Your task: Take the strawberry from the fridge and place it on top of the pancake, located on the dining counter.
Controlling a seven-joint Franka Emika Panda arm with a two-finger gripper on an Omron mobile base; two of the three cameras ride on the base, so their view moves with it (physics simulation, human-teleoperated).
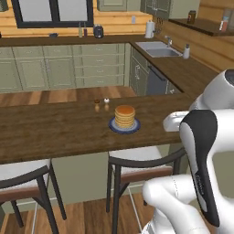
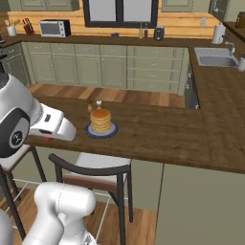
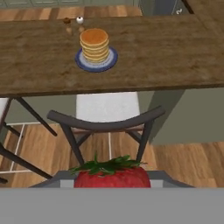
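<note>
The gripper [image 3: 112, 186] clamps the strawberry [image 3: 112, 174] short of the table's [image 3: 175, 57] near edge, above a stool [image 3: 107, 120], so it can carry over to the pancake [image 3: 94, 44] mid-table.

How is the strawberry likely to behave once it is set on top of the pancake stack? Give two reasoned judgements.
The strawberry looks rounded, so it may roll off the small flat top of the pancake. It seems light and soft, so the gripper probably needs little force; hard squeezing could bruise it.
</note>
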